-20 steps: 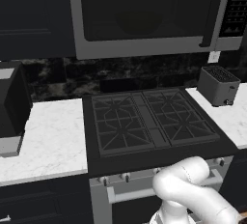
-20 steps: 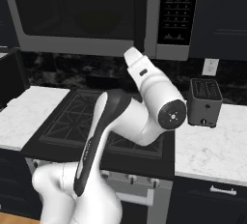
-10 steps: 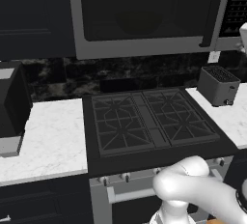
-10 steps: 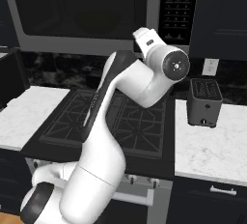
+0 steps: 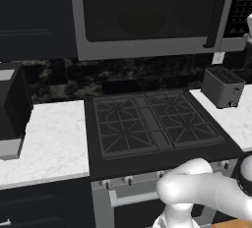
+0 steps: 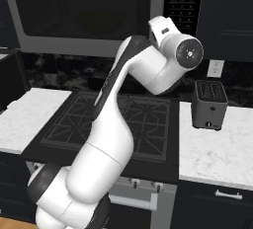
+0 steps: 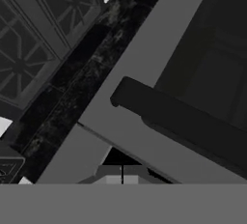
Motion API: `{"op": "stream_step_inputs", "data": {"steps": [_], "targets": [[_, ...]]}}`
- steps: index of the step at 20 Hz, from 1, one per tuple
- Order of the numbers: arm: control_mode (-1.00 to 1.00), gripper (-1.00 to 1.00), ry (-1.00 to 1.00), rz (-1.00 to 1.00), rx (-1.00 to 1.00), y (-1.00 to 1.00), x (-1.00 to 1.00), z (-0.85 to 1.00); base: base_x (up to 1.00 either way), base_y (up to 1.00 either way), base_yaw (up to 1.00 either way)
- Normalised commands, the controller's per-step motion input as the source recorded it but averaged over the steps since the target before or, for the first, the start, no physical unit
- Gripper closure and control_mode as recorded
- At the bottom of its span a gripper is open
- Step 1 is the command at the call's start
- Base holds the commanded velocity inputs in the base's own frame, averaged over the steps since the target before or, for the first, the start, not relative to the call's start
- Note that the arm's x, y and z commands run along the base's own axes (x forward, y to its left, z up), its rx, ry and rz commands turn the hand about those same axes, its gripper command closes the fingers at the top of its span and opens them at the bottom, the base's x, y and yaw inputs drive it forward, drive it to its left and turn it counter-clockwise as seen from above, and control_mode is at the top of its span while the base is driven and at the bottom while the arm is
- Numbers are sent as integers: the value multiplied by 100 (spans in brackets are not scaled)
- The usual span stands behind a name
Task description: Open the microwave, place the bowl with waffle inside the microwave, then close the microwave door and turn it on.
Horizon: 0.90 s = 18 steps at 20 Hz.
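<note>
Here | microwave door [image 5: 142,18] shut, flat dark glass | long bar handle [image 7: 183,119]

- Arm [image 6: 106,139]: glossy white rounded links, centre of right base view; dark band along upper link.
- Joint cap [image 6: 190,52]: dark grey disc w/ small pale centre mark, upper right.
- Base joint [image 6: 52,183]: dark ring btwn white segments, lower left.
- Elbow link [image 5: 206,192]: smooth white, lower right of left base view.

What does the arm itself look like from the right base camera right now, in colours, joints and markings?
The arm is glossy white, built of rounded tubular links with dark bands at the joints. A dark stripe runs along its upper link, and a round grey cap with a small centre dot closes the wrist joint. No cables or lettering show.
</note>
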Motion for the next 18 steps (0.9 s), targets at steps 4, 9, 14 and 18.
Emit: {"op": "stream_step_inputs", "data": {"steps": [4, 9, 14, 18], "targets": [[-100, 100, -21, -13, 2, -24, 2, 0, 0, 0, 0], [-100, 100, -12, -11, 0, -6, 19, 0, 0, 0, 0], [-100, 100, -1, -7, 0, -11, 31, 0, 0, 0, 0], [-100, 100, -1, -1, 7, -48, 7, 4, 0, 0, 0]]}}
